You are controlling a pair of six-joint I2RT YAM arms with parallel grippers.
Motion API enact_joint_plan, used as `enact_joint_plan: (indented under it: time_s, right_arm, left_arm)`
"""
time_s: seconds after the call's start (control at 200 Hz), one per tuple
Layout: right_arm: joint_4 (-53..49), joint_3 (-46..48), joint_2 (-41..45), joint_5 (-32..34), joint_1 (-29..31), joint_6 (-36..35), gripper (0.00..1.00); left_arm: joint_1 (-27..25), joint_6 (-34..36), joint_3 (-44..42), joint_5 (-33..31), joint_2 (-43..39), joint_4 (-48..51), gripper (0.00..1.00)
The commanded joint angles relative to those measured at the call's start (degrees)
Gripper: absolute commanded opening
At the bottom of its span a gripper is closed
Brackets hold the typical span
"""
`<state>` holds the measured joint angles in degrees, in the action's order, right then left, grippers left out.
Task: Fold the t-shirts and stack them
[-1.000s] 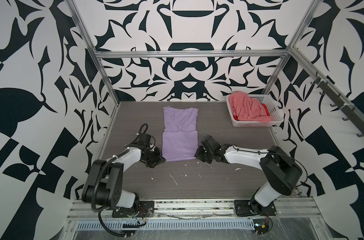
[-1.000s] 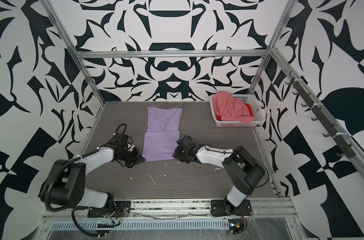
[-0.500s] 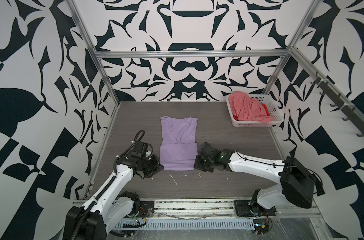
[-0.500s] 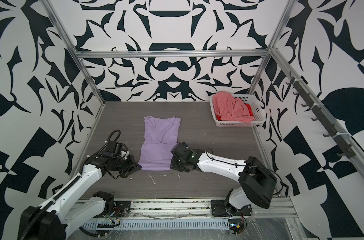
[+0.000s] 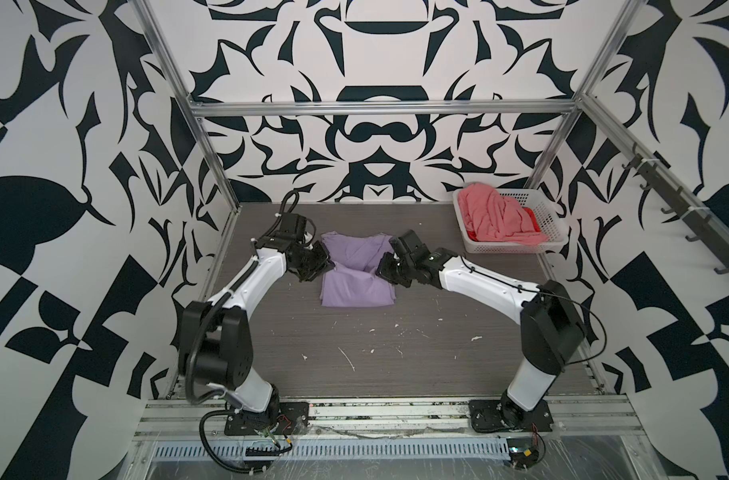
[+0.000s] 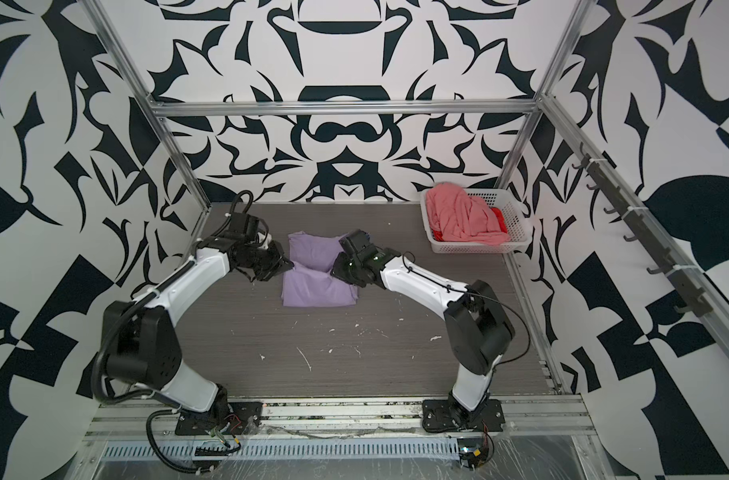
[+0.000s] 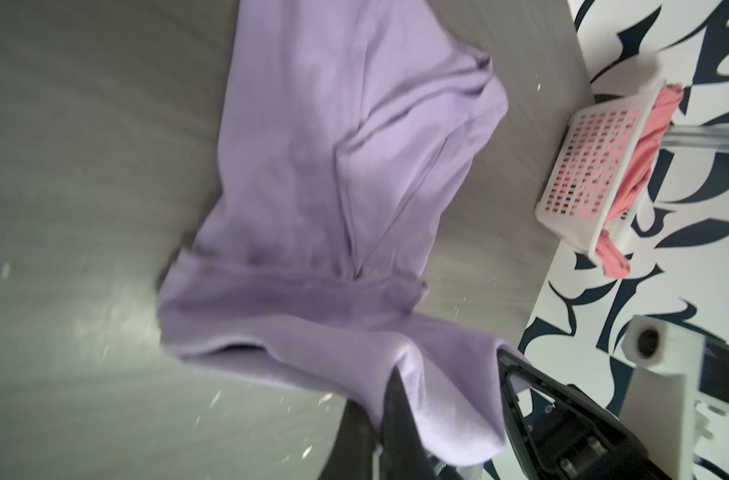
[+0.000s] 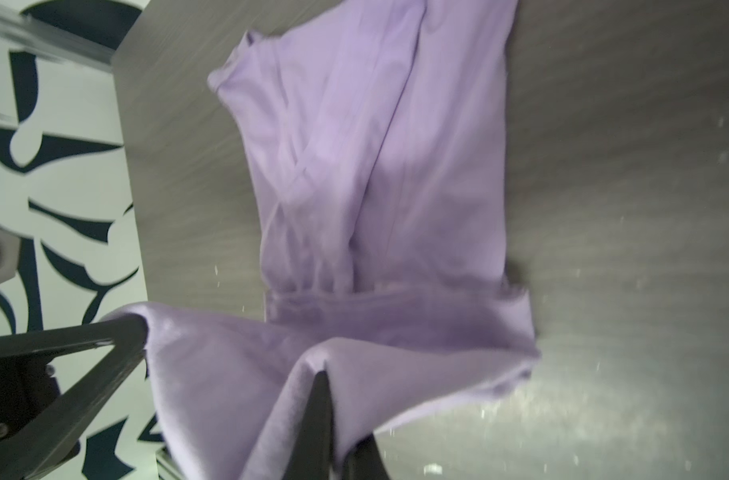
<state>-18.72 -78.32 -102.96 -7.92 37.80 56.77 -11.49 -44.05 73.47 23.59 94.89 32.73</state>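
1. The lavender tee (image 5: 356,286) lies on the grey table (image 5: 396,353) just below the middle of both top views. Its collar half is flat; its lower half is raised at both side edges and being folded up over it.
2. The left gripper (image 5: 322,266) is clamped on the tee's left edge. The left wrist view shows cloth pinched between its fingers (image 7: 400,415).
3. The right gripper (image 5: 385,270) is clamped on the tee's right edge.
4. A pink shirt (image 5: 495,220) and a red shirt (image 5: 531,216) lie heaped in the white basket (image 5: 516,248) at the upper right, well apart from the tee.
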Motion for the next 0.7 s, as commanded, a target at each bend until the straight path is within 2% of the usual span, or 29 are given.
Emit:
enact_joint_plan:
  time_s: [0.0, 0.41, 0.555, 0.695]
  right_arm:
    - [1.5, -6.5, -2.2, -4.3, -3.2, -2.8, 0.0]
    - [1.3, -23.3, -18.1, -9.2, -10.7, -3.0, 0.0]
    - [1.4, -28.3, -23.1, -9.4, -11.8, -2.1, 0.0]
    - [3.4, -29.4, -25.9, -9.3, -12.6, 0.0, 0.0]
  left_arm:
    - [2.3, 1.3, 5.7, 3.0, 4.3, -2.3, 0.0]
    - [6.2, -0.7, 24.6, 11.2, 25.8, -4.6, 0.0]
    - [7.5, -3.0, 27.6, 12.5, 30.0, -8.8, 0.0]
    - [8.2, -4.2, 31.2, 14.6, 33.7, -10.4, 0.0]
